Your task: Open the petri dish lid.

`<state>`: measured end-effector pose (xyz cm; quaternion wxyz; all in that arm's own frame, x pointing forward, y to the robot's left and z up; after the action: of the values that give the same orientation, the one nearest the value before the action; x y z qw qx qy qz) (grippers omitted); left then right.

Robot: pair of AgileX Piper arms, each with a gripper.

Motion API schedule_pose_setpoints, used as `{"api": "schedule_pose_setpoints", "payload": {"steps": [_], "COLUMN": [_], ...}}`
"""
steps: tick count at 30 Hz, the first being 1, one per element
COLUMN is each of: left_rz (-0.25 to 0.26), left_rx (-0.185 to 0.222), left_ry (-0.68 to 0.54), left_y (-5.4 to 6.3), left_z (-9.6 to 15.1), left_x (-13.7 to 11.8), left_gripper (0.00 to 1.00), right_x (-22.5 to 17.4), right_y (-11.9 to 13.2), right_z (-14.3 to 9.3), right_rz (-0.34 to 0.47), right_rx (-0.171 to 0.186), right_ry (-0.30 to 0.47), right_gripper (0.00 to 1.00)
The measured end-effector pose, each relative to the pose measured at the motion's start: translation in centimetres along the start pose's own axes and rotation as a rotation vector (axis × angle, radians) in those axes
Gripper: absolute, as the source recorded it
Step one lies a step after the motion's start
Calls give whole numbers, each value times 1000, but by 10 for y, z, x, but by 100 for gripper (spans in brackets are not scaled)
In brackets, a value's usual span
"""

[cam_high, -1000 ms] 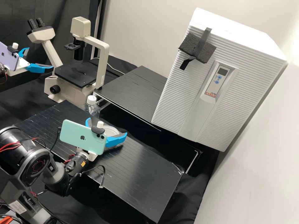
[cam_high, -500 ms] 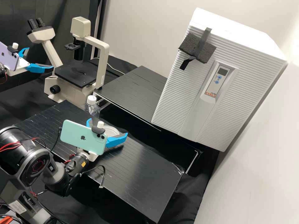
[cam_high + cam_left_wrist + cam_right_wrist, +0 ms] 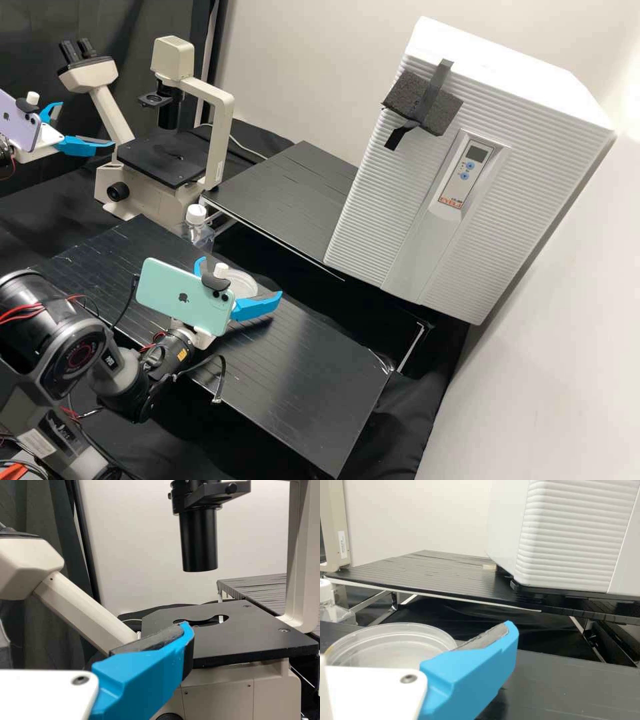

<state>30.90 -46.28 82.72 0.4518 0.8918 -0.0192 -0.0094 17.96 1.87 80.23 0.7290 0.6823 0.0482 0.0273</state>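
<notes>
"What's hard to see from where you stand?"

"The green phone point(image 3: 175, 297), nearest us, hides much of the right gripper point(image 3: 240, 278). A white knob point(image 3: 221, 270) and one blue finger cover the near side of the dish point(image 3: 244, 285). In the right wrist view, the white plate point(image 3: 375, 692) and that finger cut across it too."

"How does the dish look?"

"Clear, round and shallow, lying flat on the black table point(image 3: 300, 387), with fine rings along its rim. I can't tell whether those are a lid's edge or the dish's own."

"And where is it from the gripper?"

"Between the two blue fingers, which stand wide apart. I can't tell if either touches it, but they aren't closed on it."

"What's past it?"

"A bottle point(image 3: 196, 232) with a white cap, just beyond the table's far edge, its lower part hard to make out. Then the microscope point(image 3: 220, 133). The left gripper point(image 3: 87, 123) hangs in front of that, open wide, holding nothing, its purple phone point(image 3: 19, 125) cut off by the high view's edge."

"And the big white box?"

"That cabinet point(image 3: 533, 173) stands to the right of the microscope, foam point(image 3: 423, 103) taped to its front."
</notes>
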Motion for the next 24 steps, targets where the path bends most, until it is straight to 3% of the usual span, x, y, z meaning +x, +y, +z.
{"api": "schedule_pose_setpoints", "payload": {"steps": [18,24], "left_rz": [0,0], "left_rx": [0,0], "left_ry": [0,0], "left_y": [0,0], "left_z": [0,0], "left_x": [0,0], "left_gripper": [100,100], "right_x": [1,1], "right_y": [-4,-8], "right_z": [-2,-4], "right_rz": [-23,-45], "right_rx": [3,-19], "right_ry": [15,24], "right_gripper": [100,100]}}
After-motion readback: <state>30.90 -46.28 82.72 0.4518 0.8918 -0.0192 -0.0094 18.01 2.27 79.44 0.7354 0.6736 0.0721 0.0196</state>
